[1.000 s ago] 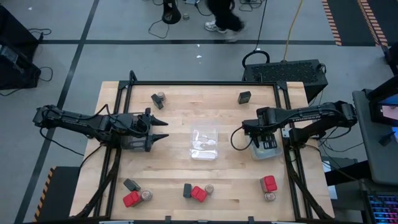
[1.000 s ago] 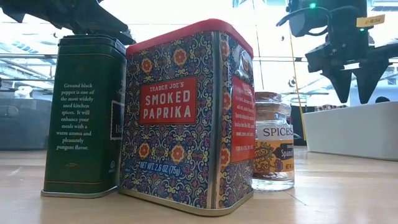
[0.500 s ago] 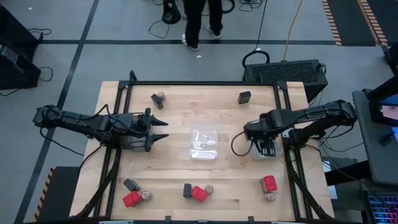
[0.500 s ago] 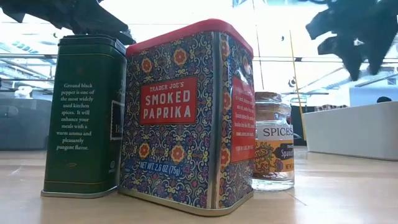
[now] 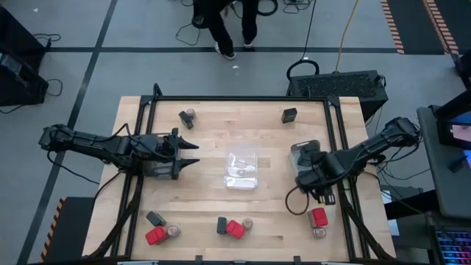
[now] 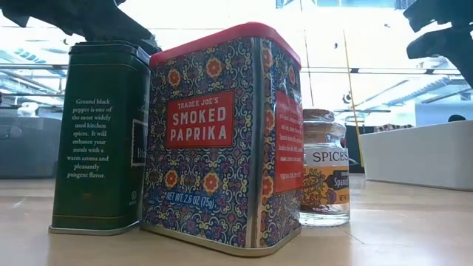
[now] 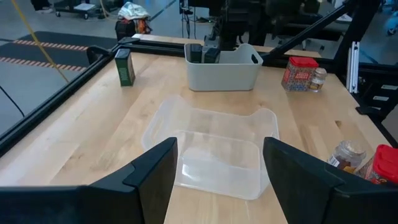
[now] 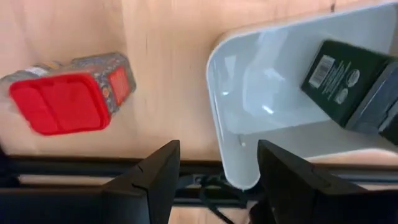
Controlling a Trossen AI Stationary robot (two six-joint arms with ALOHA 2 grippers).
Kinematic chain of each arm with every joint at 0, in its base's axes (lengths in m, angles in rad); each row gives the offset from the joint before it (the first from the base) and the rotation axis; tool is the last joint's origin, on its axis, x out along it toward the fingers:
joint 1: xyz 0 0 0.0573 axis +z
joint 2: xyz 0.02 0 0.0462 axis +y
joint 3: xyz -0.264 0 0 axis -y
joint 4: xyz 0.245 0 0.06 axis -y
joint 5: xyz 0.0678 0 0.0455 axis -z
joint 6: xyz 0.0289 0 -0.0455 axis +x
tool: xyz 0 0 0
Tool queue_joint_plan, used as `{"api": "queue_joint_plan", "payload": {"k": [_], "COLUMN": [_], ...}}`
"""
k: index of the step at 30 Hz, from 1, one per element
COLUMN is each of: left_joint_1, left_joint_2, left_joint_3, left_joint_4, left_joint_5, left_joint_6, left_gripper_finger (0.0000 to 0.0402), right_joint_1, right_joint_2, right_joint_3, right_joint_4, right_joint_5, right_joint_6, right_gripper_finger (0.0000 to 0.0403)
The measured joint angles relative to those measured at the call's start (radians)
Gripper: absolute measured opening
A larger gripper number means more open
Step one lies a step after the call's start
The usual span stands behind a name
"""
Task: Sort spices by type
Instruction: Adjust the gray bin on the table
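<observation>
Left gripper [image 5: 193,153]: fingers apart and holding nothing, hanging over the table's left half and pointing toward the clear tray [image 5: 241,170].
Clear tray: mid-table, just ahead of the left gripper, lying flat on the wood.
Back spices: a black box with a jar [image 5: 190,114] sits behind the left gripper, near the back edge; a lone black box [image 5: 289,114] stands further right.
Front left spices: a black box, a red box [image 5: 155,235] and a jar huddle at the front edge, well clear of the left gripper.
Front middle spices: black box, red tin [image 6: 222,137] and jar side by side.
Right gripper [image 5: 321,193]: fingers apart and holding nothing, between the grey tray [image 8: 292,93] and the front right red box [image 5: 319,216].
Grey tray: at the table's right edge, with two black boxes [image 8: 339,71] inside.
Front right spices: the red box with a jar [image 5: 319,232] touching it, just in front of the right gripper.
</observation>
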Motion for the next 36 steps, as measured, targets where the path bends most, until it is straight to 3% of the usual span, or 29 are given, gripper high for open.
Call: {"api": "queue_joint_plan", "payload": {"k": [23, 36], "left_joint_1": [0.0, 0.0], "left_joint_2": [0.0, 0.0], "left_joint_3": [0.0, 0.0], "left_joint_4": [-0.001, -0.001], "left_joint_5": [0.0, -0.003], "left_joint_6": [-0.001, -0.001], "left_gripper_finger": [0.0241, 0.0241], "right_joint_1": [0.028, 0.027], "right_joint_2": [0.057, 0.057], "right_joint_3": [-0.275, -0.303], "right_joint_4": [0.194, 0.265], "right_joint_5": [-0.009, -0.016], "right_joint_6": [0.01, 0.078], "right_gripper_finger": [0.0193, 0.0068]}}
